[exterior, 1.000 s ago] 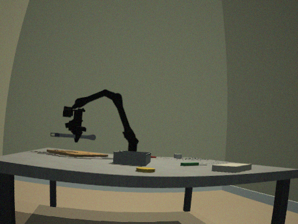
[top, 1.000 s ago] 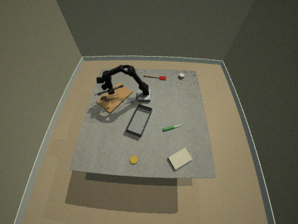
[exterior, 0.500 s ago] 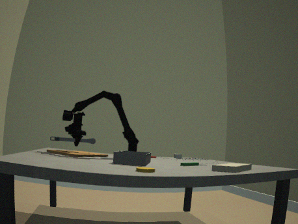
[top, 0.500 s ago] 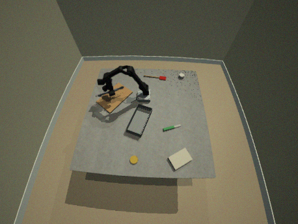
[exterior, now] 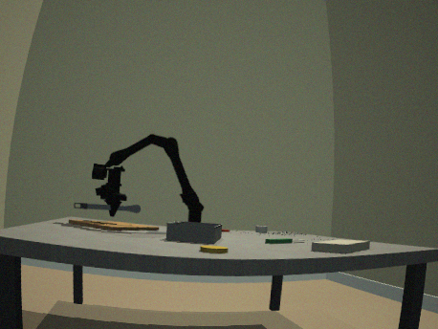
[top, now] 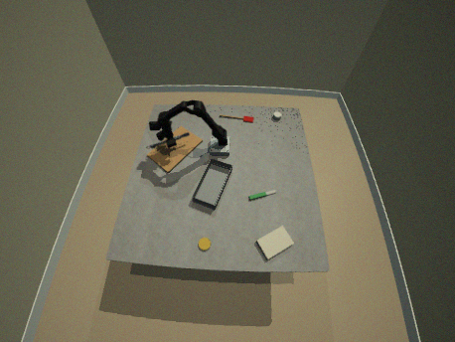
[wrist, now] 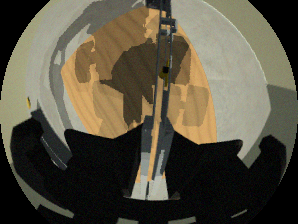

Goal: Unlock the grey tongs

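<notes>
Over the board, near the far left corner of the counter: the gripper (exterior: 114,203) hangs above the wooden board (exterior: 114,225), its fingers nearly closed and clamped on the tongs (exterior: 106,207).
Tongs: held level in the air, clear of the board, not touching it; in the wrist view the two arms (wrist: 160,90) look close together, so I cannot tell whether the lock is off.
Step in hand: lowering the tongs onto the board, by my judgement.
How to do it well: come straight down, keep the tongs level and over the middle of the board, and part the fingers only once they rest on the wood.
Risk: letting go from this height could make them bounce or slide off the board's edge.
Front edge of the counter: a yellow disc (top: 204,244) and a pale flat block (top: 274,242).
Middle: the roasting tin (top: 213,184), with nothing lying across it, and a green marker (top: 261,195).
Far edge: a red-headed tool (top: 239,118) and a small white cup (top: 276,115).
Surface: a grey counter (top: 164,229), speckled at its far right corner.
Room: tan floor, plain olive walls.
</notes>
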### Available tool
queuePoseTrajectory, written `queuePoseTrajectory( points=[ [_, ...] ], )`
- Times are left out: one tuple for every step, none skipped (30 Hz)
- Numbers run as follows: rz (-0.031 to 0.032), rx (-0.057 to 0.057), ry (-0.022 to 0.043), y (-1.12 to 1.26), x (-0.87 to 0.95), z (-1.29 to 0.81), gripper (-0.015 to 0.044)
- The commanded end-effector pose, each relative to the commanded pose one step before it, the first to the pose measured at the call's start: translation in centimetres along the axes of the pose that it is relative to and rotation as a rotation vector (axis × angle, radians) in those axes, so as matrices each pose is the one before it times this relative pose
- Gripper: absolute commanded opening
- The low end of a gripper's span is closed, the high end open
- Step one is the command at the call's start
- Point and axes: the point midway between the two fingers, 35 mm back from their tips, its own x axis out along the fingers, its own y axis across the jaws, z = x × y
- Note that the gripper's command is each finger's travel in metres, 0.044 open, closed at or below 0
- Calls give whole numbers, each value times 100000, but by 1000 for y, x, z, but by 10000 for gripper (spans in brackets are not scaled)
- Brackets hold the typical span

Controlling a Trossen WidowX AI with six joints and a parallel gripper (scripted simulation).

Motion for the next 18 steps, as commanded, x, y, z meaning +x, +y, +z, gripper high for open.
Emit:
queuePoseTrajectory(
  points=[
    [-6, 2, -14, -1, -24, 4, 86],
    [0, 0, 0, 0, 0, 0, 113],
    [0, 0, 0, 0, 0, 0, 139],
    [0, 0, 0, 0, 0, 0, 165],
    [0, 0, 0, 0, 0, 0, 191],
    [0, 0, 0, 0, 0, 0, 217],
    [0, 0, 0, 0, 0, 0, 244],
    [0, 0, 0, 0, 0, 0, 270],
    [0, 0, 0, 0, 0, 0, 296],
    [0, 0, 0, 0, 0, 0, 323],
    [0, 0, 0, 0, 0, 0, 349],
    [0, 0, 0, 0, 0, 0, 375],
    [0, 0, 0, 0, 0, 0, 401],
    [0, 0, 0, 0, 0, 0, 427],
    [0, 0, 0, 0, 0, 0, 440],
    [0, 0, 0, 0, 0, 0, 440],
    [0, 0, 0, 0, 0, 0, 440],
    [0, 0, 0, 0, 0, 0, 440]
  ],
)
